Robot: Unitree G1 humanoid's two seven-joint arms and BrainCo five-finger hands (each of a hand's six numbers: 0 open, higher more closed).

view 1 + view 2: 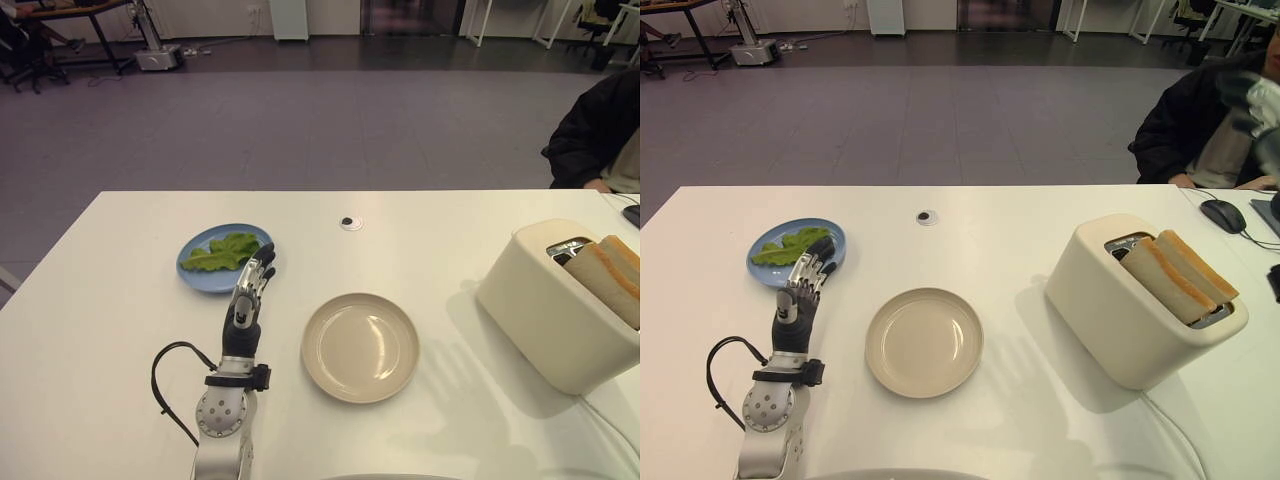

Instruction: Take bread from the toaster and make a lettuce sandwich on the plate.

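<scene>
White table bearing a blue plate at left, a beige plate near the centre, a cream toaster at right with its cord trailing toward the near edge, a small round disc farther back, and a computer mouse at far right.

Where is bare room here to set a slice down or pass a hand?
Free: white table between empty beige plate and cream toaster, and the far strip. Crowded: left hand by the blue plate of lettuce.
</scene>
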